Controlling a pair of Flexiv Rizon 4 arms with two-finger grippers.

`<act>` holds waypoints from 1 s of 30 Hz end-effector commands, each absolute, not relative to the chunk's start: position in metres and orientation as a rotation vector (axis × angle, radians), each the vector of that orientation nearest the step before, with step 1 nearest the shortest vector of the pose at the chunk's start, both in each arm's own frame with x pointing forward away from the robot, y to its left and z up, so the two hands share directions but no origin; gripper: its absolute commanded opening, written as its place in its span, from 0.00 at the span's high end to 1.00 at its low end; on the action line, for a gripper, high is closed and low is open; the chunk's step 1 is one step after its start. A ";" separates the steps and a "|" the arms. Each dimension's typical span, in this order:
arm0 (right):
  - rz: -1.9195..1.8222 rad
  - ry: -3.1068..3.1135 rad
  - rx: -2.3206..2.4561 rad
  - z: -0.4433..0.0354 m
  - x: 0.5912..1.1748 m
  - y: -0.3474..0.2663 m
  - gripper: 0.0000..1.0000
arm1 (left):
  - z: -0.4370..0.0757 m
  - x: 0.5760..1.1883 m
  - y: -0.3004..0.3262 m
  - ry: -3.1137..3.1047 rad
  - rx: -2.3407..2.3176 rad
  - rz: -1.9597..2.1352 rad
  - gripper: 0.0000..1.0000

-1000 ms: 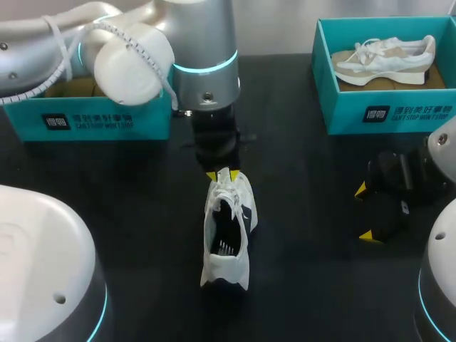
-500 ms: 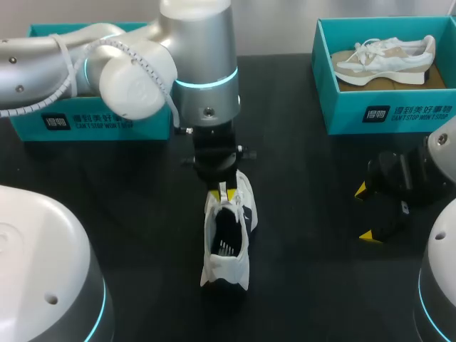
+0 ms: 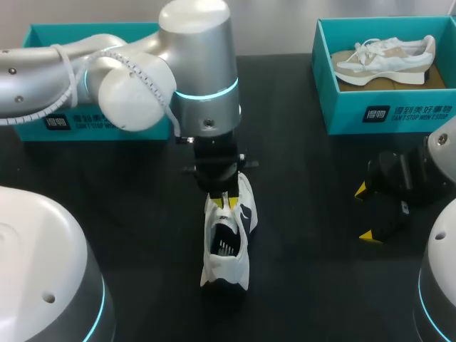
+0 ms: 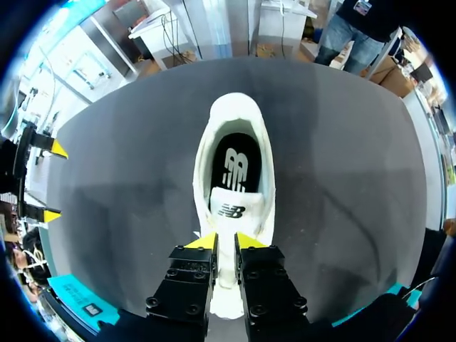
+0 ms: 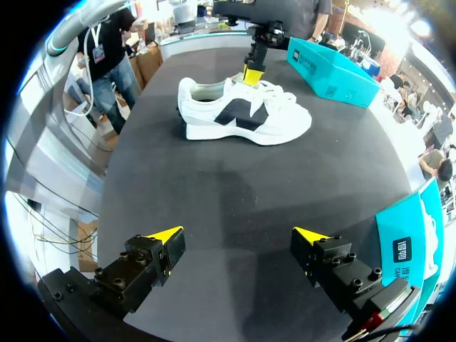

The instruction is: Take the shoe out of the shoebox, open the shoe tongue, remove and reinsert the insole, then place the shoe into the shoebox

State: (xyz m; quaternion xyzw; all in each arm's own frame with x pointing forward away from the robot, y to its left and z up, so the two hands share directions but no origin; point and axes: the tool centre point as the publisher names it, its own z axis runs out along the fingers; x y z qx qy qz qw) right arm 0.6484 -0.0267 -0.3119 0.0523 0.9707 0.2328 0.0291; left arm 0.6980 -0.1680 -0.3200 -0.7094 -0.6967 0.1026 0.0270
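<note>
Shoe [image 3: 229,242]: centre of table [image 3: 313,185], long axis near–far, heel nearest me.
Left gripper [image 3: 226,201]: directly above its far half, pinching the tongue [image 4: 228,211]; the nearer arm by far.
Right gripper [image 5: 239,246]: spread wide, well right.

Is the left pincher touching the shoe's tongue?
Touching. The left wrist view shows the left gripper with both fingers pressed on the white tongue from two sides, with no gap.

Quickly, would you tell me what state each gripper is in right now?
Left gripper: shut on the shoe tongue.
Right gripper: open, holding nothing.
</note>
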 end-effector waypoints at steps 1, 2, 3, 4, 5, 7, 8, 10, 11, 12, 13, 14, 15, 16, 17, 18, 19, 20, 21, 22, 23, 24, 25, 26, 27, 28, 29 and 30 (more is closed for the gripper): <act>0.715 2.992 0.162 -0.312 0.647 -0.027 0.00 | -0.321 0.684 -0.164 -2.137 -2.211 0.279 0.85; 0.715 2.992 0.162 -0.312 0.647 -0.027 0.00 | -0.327 0.682 -0.164 -2.132 -2.210 0.262 0.86; 0.715 2.992 0.162 -0.312 0.647 -0.027 0.00 | -0.332 0.680 -0.165 -2.124 -2.200 0.275 0.86; 0.715 2.992 0.162 -0.312 0.647 -0.027 0.00 | -0.337 0.677 -0.164 -2.125 -2.188 0.281 0.86; 0.715 2.992 0.162 -0.312 0.647 -0.027 0.00 | -0.341 0.674 -0.164 -2.124 -2.175 0.280 0.86; 0.715 2.992 0.162 -0.312 0.647 -0.027 0.00 | -0.350 0.672 -0.164 -2.113 -2.145 0.293 0.85; 0.715 2.992 0.162 -0.312 0.647 -0.027 0.00 | -0.352 0.671 -0.164 -2.112 -2.133 0.308 0.85; 0.715 2.992 0.162 -0.312 0.647 -0.027 0.00 | -0.352 0.669 -0.164 -2.110 -2.135 0.308 0.85; 0.715 2.992 0.162 -0.312 0.647 -0.027 0.00 | -0.348 0.668 -0.164 -2.115 -2.140 0.305 0.85; 0.715 2.992 0.162 -0.312 0.647 -0.027 0.00 | -0.341 0.668 -0.162 -2.129 -2.147 0.308 0.85; 0.715 2.992 0.162 -0.312 0.647 -0.027 0.00 | -0.337 0.668 -0.162 -2.139 -2.149 0.309 0.85; 0.715 2.992 0.162 -0.312 0.647 -0.027 0.00 | -0.326 0.667 -0.160 -2.159 -2.157 0.309 0.84; 0.715 2.992 0.162 -0.312 0.647 -0.027 0.00 | -0.318 0.668 -0.158 -2.177 -2.163 0.292 0.84; 0.715 2.992 0.162 -0.312 0.647 -0.027 0.00 | -0.314 0.669 -0.158 -2.188 -2.166 0.281 0.83; 0.715 2.992 0.162 -0.312 0.647 -0.027 0.00 | -0.305 0.670 -0.156 -2.213 -2.164 0.257 0.82; 0.715 2.992 0.162 -0.312 0.647 -0.027 0.00 | -0.299 0.669 -0.155 -2.233 -2.160 0.230 0.82; 0.715 2.992 0.162 -0.312 0.647 -0.027 0.00 | -0.294 0.669 -0.154 -2.249 -2.153 0.209 0.81; 0.715 2.992 0.162 -0.312 0.647 -0.027 0.00 | -0.287 0.667 -0.153 -2.282 -2.129 0.188 0.79; 0.715 2.992 0.162 -0.312 0.647 -0.027 0.00 | -0.283 0.666 -0.152 -2.311 -2.100 0.184 0.75; 0.715 2.992 0.162 -0.312 0.647 -0.027 0.00 | -0.280 0.664 -0.150 -2.331 -2.082 0.184 0.70; 0.715 2.992 0.162 -0.312 0.647 -0.027 0.00 | -0.276 0.662 -0.148 -2.363 -2.044 0.185 0.62; 0.715 2.992 0.162 -0.312 0.647 -0.027 0.00 | -0.272 0.659 -0.146 -2.393 -2.009 0.191 0.58; 0.715 2.992 0.162 -0.312 0.647 -0.027 0.00 | -0.268 0.654 -0.144 -2.434 -1.964 0.187 0.43; 0.715 2.992 0.162 -0.312 0.647 -0.027 0.00 | -0.266 0.651 -0.141 -2.458 -1.934 0.192 0.18; 0.715 2.992 0.162 -0.312 0.647 -0.027 0.00 | -0.263 0.649 -0.139 -2.490 -1.891 0.200 0.02; 0.715 2.992 0.162 -0.312 0.647 -0.027 0.00 | -0.262 0.646 -0.137 -2.523 -1.854 0.183 0.00; 0.715 2.992 0.162 -0.312 0.647 -0.027 0.00 | -0.260 0.643 -0.134 -2.560 -1.779 0.198 0.00; 0.715 2.992 0.162 -0.312 0.647 -0.027 0.00 | -0.257 0.640 -0.131 -2.586 -1.711 0.216 0.00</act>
